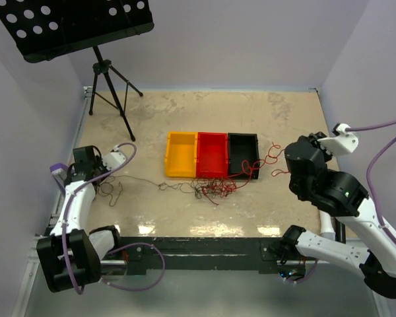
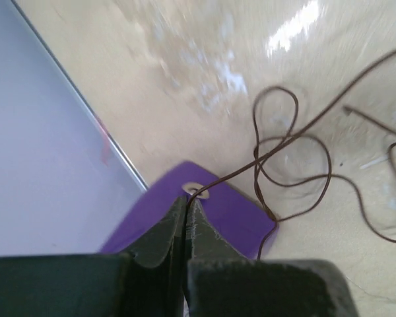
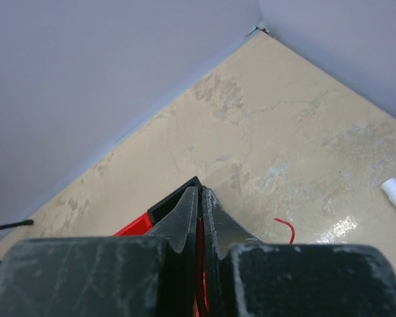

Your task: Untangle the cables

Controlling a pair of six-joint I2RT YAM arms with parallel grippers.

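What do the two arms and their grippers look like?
The left arm and right arm have white links, bulky black joint housings and lilac hoses looped alongside. The left gripper and right gripper have dark, scuffed, wedge-shaped fingers.

Inside a robotics lab test cell: two robot arms, left (image 1: 76,205) and right (image 1: 346,195), are bolted to the near edge of a beige table (image 1: 284,119) boxed in by plain lilac walls (image 1: 251,39). A perforated black panel (image 1: 72,23) on a tripod (image 1: 109,92) stands back left. Yellow, red and black bins (image 1: 212,135) sit mid-table beside tangled thin cables (image 1: 214,187).
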